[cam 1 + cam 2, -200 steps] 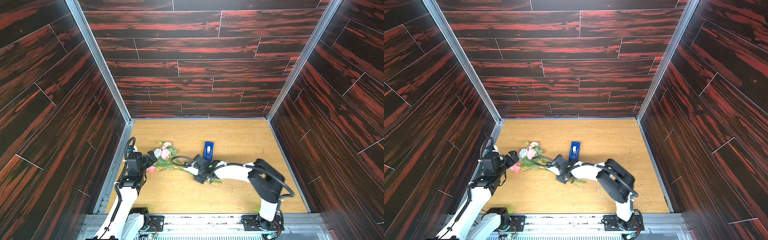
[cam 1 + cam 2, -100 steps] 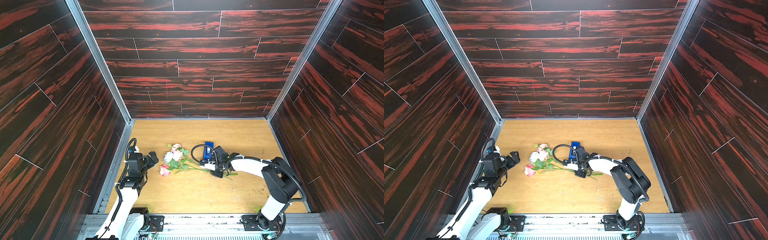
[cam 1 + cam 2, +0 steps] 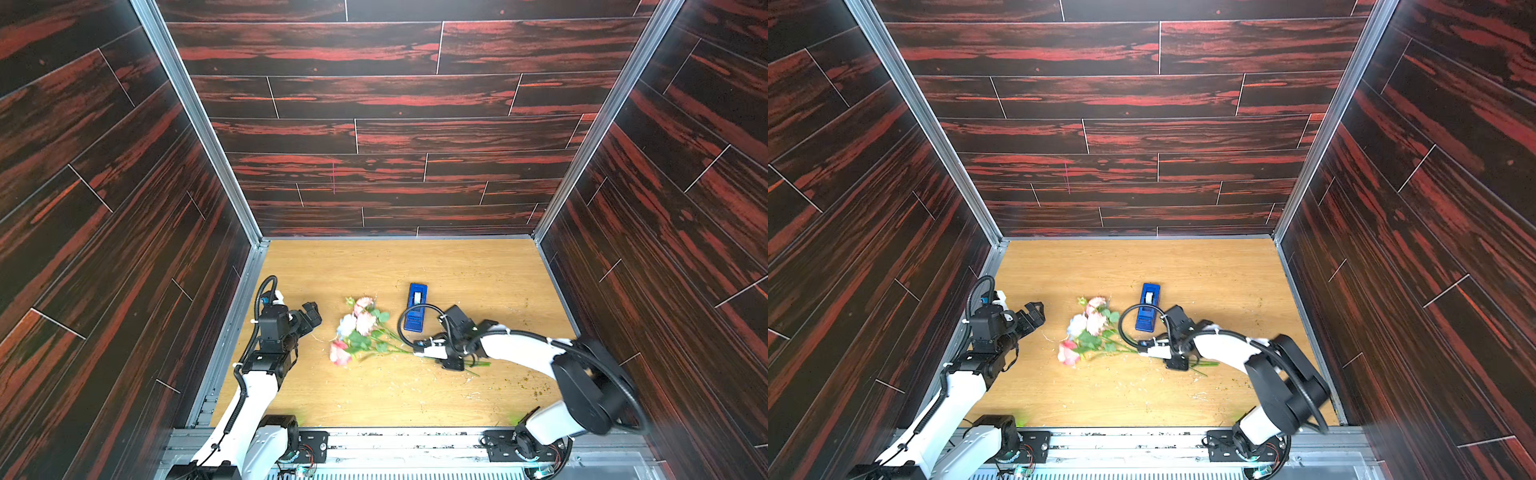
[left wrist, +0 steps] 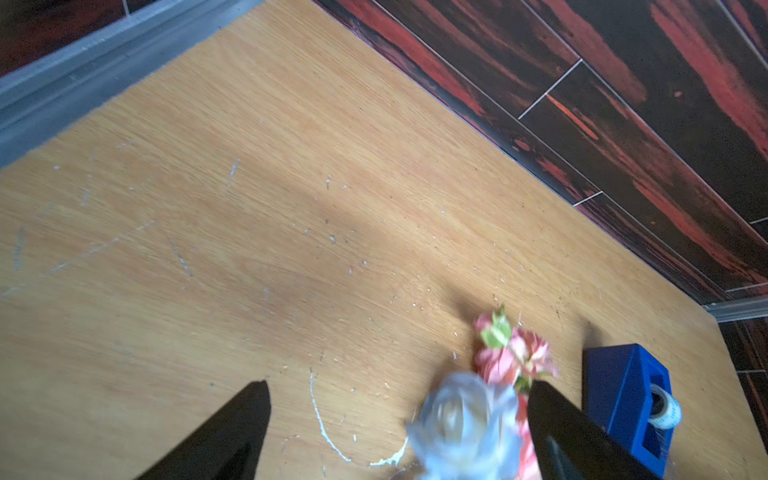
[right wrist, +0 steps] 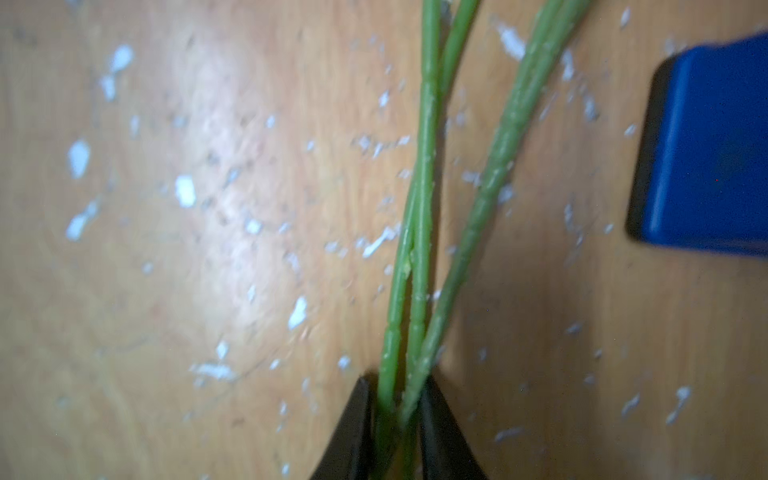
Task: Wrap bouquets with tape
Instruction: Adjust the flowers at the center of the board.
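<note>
The bouquet (image 3: 360,329) (image 3: 1090,328) of pink and white roses lies low over the wooden table, blooms toward the left arm and thin green stems (image 5: 424,208) running right. My right gripper (image 3: 424,351) (image 3: 1148,351) (image 5: 397,386) is shut on the stems just in front of the blue tape dispenser (image 3: 416,307) (image 3: 1147,307) (image 5: 706,145). My left gripper (image 3: 313,316) (image 3: 1036,313) (image 4: 398,386) stands open to the left of the blooms, holding nothing. In the left wrist view a blurred white rose (image 4: 461,424) shows between its fingers, with the whitish tape roll (image 4: 665,411) in the dispenser (image 4: 623,399).
Dark red wood-pattern walls (image 3: 124,249) close in the table (image 3: 478,270) on three sides, with metal rails (image 3: 232,332) along the edges. The right arm's black cable loop (image 3: 405,320) hangs beside the dispenser. White flecks and scratches mark the tabletop.
My right gripper has pulled the bouquet to the right, away from the left gripper and up beside the dispenser. The left arm has stayed where it was, still open.
</note>
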You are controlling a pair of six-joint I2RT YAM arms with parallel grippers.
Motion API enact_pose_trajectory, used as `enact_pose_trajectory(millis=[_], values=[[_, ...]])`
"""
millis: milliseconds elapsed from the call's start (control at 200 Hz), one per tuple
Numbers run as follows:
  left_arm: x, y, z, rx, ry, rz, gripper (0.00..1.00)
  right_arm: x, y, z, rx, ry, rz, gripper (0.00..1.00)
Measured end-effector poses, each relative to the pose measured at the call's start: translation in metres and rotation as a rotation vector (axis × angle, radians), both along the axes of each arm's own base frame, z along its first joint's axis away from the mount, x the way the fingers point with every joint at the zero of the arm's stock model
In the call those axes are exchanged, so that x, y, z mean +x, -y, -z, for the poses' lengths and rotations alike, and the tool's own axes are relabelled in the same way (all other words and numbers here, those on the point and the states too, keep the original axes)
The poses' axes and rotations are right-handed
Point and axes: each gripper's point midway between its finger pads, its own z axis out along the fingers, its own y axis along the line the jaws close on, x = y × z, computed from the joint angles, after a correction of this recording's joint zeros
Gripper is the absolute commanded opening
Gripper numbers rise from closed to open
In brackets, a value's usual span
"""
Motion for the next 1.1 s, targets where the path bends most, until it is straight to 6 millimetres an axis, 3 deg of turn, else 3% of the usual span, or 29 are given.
enact_pose_trajectory(millis=[175,346,456,626,736,937,1102], values=[[0.001,0.006,0.004,-0.010,-0.011,0.025,1.00,-0.001,0.009,-0.002,-0.011,0.004,-0.006,0.43],[0.002,0.009,0.001,-0.014,-0.001,0.039,1.00,-0.003,0.010,-0.011,-0.001,0.003,-0.009,0.49],[0.002,0.012,0.001,-0.015,0.000,0.052,1.00,0.005,0.000,-0.037,0.070,0.056,0.002,0.51],[0.003,0.019,0.002,-0.014,-0.006,0.090,1.00,0.028,-0.019,-0.094,0.238,0.163,0.078,0.54],[0.004,0.026,0.001,-0.009,-0.006,0.118,1.00,0.042,-0.030,-0.120,0.356,0.179,0.196,0.55],[0.006,0.045,-0.007,0.005,0.013,0.192,1.00,0.073,-0.035,-0.148,0.583,0.100,0.539,0.56],[0.007,0.068,-0.012,0.038,0.019,0.280,1.00,0.096,-0.037,-0.157,0.755,-0.044,0.794,0.56]])
